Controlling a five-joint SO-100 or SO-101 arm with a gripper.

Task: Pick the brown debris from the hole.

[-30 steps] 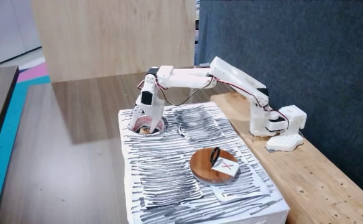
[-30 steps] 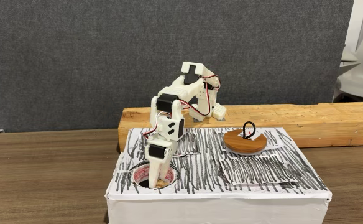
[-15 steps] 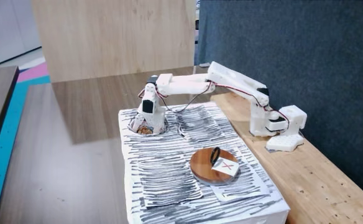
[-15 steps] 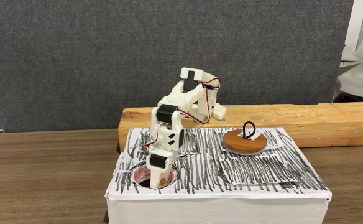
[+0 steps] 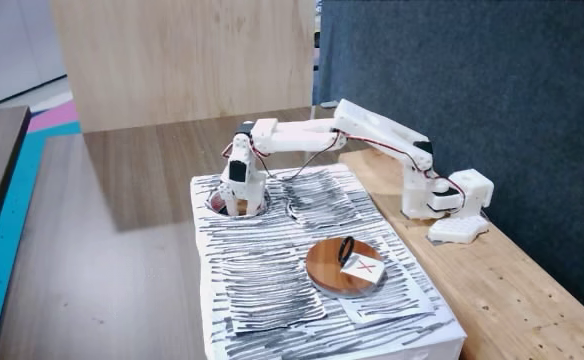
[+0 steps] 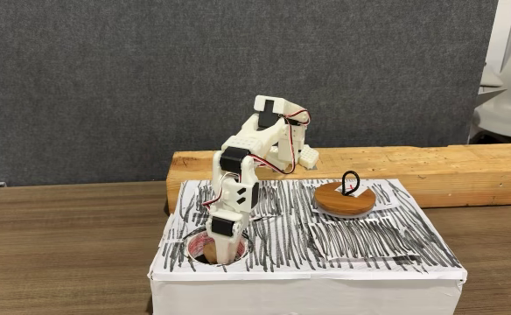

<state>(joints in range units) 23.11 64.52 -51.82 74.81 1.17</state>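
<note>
Brown debris (image 6: 213,253) sits down in the hole (image 6: 193,243) at the box's near-left corner in a fixed view, a tan patch beside the fingertips. Over the last second I have sunk the gripper (image 6: 220,254) from above the rim into the opening (jaws nearly closed and still closing). I judge the grasp imminent; the wooden disc (image 6: 344,199) waits well apart.
</note>
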